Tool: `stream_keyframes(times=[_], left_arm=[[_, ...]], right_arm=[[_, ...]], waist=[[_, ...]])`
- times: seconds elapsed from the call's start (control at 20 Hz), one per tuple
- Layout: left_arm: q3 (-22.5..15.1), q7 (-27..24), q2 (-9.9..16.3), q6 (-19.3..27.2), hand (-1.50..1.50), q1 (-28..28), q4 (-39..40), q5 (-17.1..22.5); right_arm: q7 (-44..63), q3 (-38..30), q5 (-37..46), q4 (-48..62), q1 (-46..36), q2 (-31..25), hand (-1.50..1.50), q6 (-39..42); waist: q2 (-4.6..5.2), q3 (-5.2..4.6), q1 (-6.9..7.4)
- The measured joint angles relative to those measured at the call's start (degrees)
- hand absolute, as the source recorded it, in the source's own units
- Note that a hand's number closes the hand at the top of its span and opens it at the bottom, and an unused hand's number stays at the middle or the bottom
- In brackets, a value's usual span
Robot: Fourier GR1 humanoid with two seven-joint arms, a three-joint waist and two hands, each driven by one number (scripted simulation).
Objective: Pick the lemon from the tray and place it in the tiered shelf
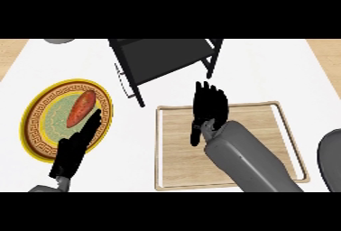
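Head view: right hand (209,106) over tray (283,131); lemon unseen.

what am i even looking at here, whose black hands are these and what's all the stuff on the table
These are a humanoid robot's two arms, seen from its head looking steeply down at a white counter. Each grey forearm ends in a black hand. The right hand lies flat over a wooden tray, fingers straight. The left hand rests open at the lower left, over the edge of a round plate with a gold patterned rim; a reddish piece of food lies on that plate. At the top stands a black tiered shelf. Neither hand visibly holds anything, and no lemon shows; the right hand may hide it.
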Motion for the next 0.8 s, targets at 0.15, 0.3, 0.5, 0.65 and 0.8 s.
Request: stream_keyframes(times=[0.15,0.3,0.5,0.65,0.8], left_arm=[[0.7,0.39,-0.42,-0.54,0.0,-1.19,1.12,-0.08],[1.11,1.69,-0.46,-0.87,0.0,-1.52,0.62,-0.19],[1.42,1.71,-0.97,-1.14,0.0,-0.88,0.24,-0.88],[1.89,1.13,-1.44,-1.3,0.0,-0.55,0.33,-1.47],[2.93,0.17,-1.33,-2.61,0.0,-0.95,1.44,-1.67]], right_arm=[[-0.42,-0.69,1.44,0.14,0.63,0.24,-1.5,0.63],[-0.95,-1.44,2.59,1.65,0.82,0.92,-1.5,1.44],[-1.9,-2.3,4.79,3.14,1.86,1.58,-1.5,2.08],[-3.31,-2.85,6.52,3.77,3.78,1.06,-1.5,2.47],[-4.23,-4.53,7.58,4.71,3.62,1.34,-1.5,3.35]], waist=[[0.02,0.04,-0.14],[0.06,0.0,-0.03],[0.08,-0.01,0.03],[0.07,0.01,0.0],[0.08,0.03,-0.01]])
